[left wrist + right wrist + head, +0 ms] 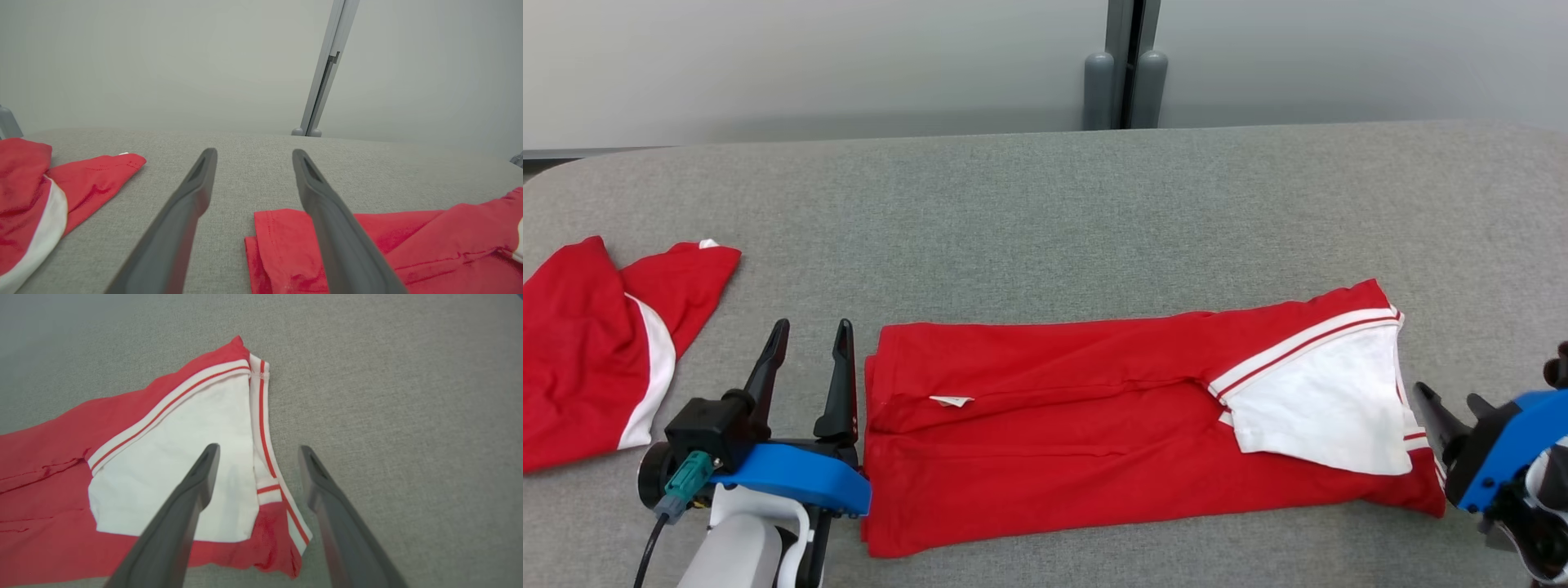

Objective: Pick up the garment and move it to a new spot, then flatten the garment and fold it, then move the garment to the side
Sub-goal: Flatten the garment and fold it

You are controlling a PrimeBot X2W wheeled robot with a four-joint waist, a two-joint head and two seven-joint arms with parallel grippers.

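Red knit cloth, folded into a long flat band, lies across the near middle of the grey, felt-like table (1045, 212): that's the garment (1094, 425). Its right end shows a white panel (1323, 408) edged with red-and-white striped ribbing. A small white tag (951, 400) sits near the left end, and soft creases run lengthwise. Just off its left edge stands the left pincer (813, 327), dark tapered fingers spread wide and empty. By the striped end the right pincer (1447, 396) is likewise spread wide, gripping nothing. A second red-and-white piece (580, 343) lies rumpled at the table's left.
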